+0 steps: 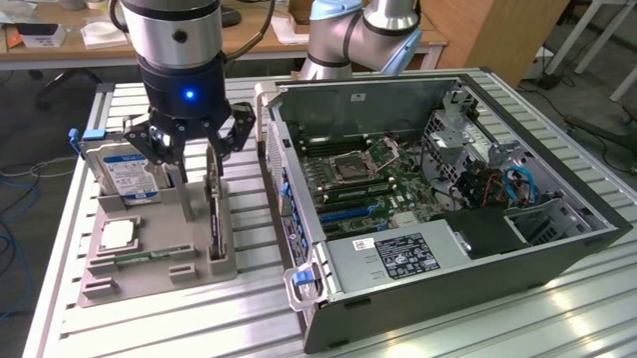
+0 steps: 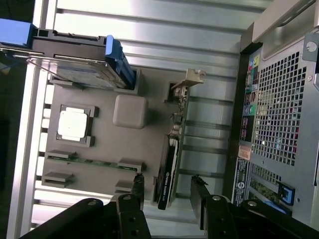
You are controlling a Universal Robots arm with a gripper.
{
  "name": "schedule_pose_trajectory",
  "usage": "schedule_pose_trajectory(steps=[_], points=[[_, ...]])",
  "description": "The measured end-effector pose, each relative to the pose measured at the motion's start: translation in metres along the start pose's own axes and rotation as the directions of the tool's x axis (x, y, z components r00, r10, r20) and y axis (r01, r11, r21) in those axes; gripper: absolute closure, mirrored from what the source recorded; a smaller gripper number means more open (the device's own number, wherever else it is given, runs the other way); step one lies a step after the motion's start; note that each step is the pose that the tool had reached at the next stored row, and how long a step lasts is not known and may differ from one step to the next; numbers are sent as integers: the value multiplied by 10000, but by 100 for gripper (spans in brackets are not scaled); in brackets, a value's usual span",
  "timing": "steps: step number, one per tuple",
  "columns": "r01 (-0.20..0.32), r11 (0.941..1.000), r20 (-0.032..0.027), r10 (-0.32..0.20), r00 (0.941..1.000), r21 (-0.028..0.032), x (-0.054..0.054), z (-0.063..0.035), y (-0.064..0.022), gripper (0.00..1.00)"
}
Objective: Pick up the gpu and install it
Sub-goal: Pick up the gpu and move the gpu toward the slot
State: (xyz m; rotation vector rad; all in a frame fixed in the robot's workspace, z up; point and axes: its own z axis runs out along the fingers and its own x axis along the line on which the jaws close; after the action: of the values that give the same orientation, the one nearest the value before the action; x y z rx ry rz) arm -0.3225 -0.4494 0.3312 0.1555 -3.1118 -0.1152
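Gripper point(image 1: 202, 153), jaws wide, over upright gpu point(image 1: 213, 205)

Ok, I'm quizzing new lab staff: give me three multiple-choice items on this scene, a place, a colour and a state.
1. Where is the graphics card? A in the computer case; B on edge in the grey holder; C flat on the table.
2. The light on the arm is: A red; B green; C blue.
3. The gripper is: A open; B shut on the card; C shut on the hard drive.
1 B, it stands in a holder slot; 2 C, it glows blue; 3 A, its fingers stand apart beside the card.
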Motion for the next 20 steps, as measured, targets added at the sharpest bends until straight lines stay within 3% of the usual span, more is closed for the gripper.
schedule_pose_trajectory(steps=[13,20], points=[[25,10000,-2,-25,10000,0,-8,88,-8,50],[-425,9991,31,425,9991,-9,-15,164,-14,50]])
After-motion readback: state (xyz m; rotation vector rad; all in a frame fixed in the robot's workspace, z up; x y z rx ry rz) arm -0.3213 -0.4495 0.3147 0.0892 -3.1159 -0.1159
